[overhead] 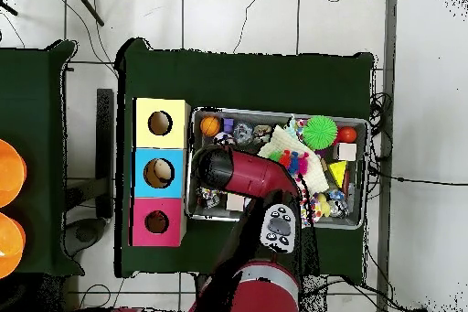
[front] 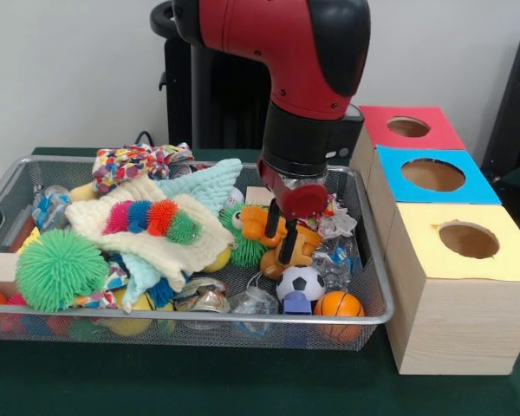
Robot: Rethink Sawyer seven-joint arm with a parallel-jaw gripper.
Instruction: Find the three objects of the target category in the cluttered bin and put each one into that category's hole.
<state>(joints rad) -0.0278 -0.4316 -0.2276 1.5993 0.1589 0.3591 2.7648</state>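
Nearest you, along the near rim of the wire bin (front: 243,319), sit a small orange basketball (front: 338,304) and a soccer ball (front: 300,282), pressed to the mesh on the right side, close to the boxes. That placement suits you: if balls are your category, both lie a short carry from the holes.

Just behind them, the gripper (front: 282,236) hangs low over an orange plush toy (front: 276,232) in the right half of the bin. Its dark fingers reach down against the toy, but you cannot tell from either view whether they are clamped on it or merely beside it, since the arm's wrist hides them from above.

To the right of the bin, three wooden boxes stand in a row on the desk (front: 199,381): the yellow-topped box (front: 468,251) nearest, the blue-topped box (front: 432,176) behind it, the red-topped box (front: 409,126) farthest. Each has a round hole facing up, so you drop items in from above.

On the left, a green spiky ball (front: 59,269) and a cream cloth (front: 147,234) carrying a multicoloured caterpillar toy (front: 152,218) cover what lies beneath; expect to dig there.
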